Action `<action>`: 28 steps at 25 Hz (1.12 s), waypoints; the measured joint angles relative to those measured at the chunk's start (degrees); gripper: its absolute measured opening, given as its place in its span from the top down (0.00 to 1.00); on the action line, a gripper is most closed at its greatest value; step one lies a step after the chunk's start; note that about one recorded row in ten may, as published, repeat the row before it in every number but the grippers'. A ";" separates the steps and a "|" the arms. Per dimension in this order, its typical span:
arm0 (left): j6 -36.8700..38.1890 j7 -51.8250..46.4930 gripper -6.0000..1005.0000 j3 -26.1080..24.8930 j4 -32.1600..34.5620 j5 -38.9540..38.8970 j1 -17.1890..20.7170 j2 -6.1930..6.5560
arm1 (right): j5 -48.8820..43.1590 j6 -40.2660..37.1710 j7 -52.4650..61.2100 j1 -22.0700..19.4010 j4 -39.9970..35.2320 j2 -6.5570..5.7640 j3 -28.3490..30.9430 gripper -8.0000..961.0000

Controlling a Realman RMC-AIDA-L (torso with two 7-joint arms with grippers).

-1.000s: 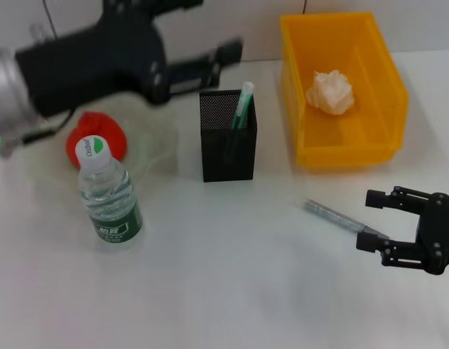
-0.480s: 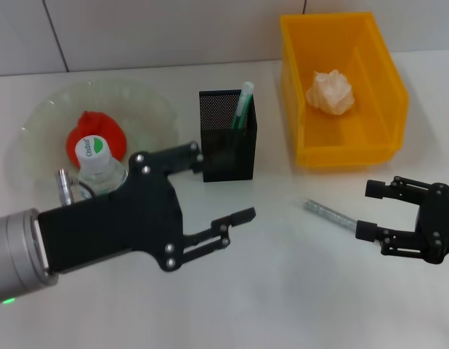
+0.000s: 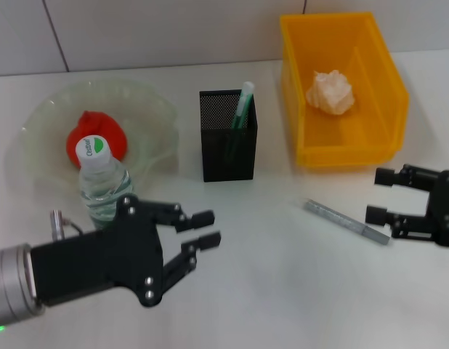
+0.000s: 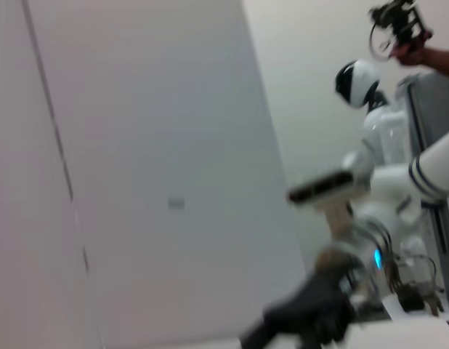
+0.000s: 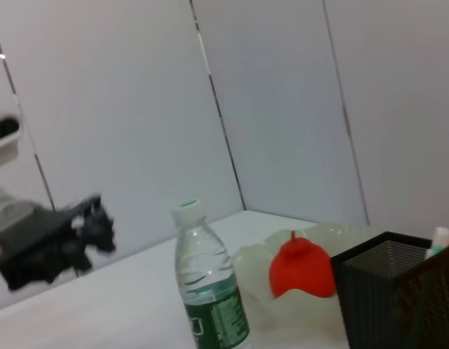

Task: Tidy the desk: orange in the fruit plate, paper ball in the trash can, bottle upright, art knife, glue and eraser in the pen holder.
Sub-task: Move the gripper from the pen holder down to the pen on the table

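Right gripper (image 3: 381,204), fingers spread and empty, is hovering just beside the art knife (image 3: 346,222), which is lying flat on the desk (image 3: 282,291). The knife looks light, stiff, slim: best pinched mid-handle. Left gripper (image 3: 203,227) is closing, fingers still parted.

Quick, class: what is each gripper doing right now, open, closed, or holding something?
Left gripper: closing, holding nothing, high in front of the bottle.
Right gripper: open, empty, beside the art knife.
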 joint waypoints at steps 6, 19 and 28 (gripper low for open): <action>-1.42 0.69 0.83 -0.57 -9.34 2.06 -2.53 -0.24 | -2.12 -0.80 16.40 1.48 -14.52 -0.03 -2.12 0.18; -2.17 4.33 0.28 -0.99 -15.17 2.17 -3.61 -0.28 | -28.16 -6.23 61.14 17.04 -44.71 -0.97 -14.22 0.18; -2.56 4.84 0.17 -1.02 -16.51 2.20 -3.86 -0.23 | -40.66 -9.58 63.08 21.96 -46.15 -0.09 -27.83 0.18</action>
